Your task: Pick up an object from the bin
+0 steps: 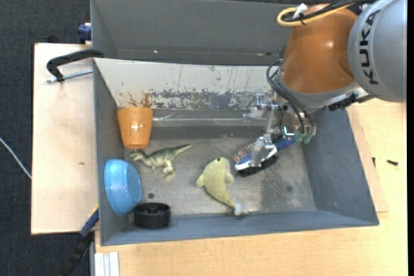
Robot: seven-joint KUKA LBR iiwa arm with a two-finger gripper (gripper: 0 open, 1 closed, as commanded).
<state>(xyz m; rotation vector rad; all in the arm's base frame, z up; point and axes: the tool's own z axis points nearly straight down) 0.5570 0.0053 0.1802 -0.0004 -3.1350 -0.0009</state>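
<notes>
Dark ribbed object (252, 160) at the bin's (194, 22) 3 o'clock, beneath my arm (317, 55): grip I cannot tell, lift outstanding.

the word "kuka" in dark capital letters, running sideways down the grey arm link (381, 48) at the upper right, just beside the orange cover, no other text, label or number readable anywhere else
</notes>
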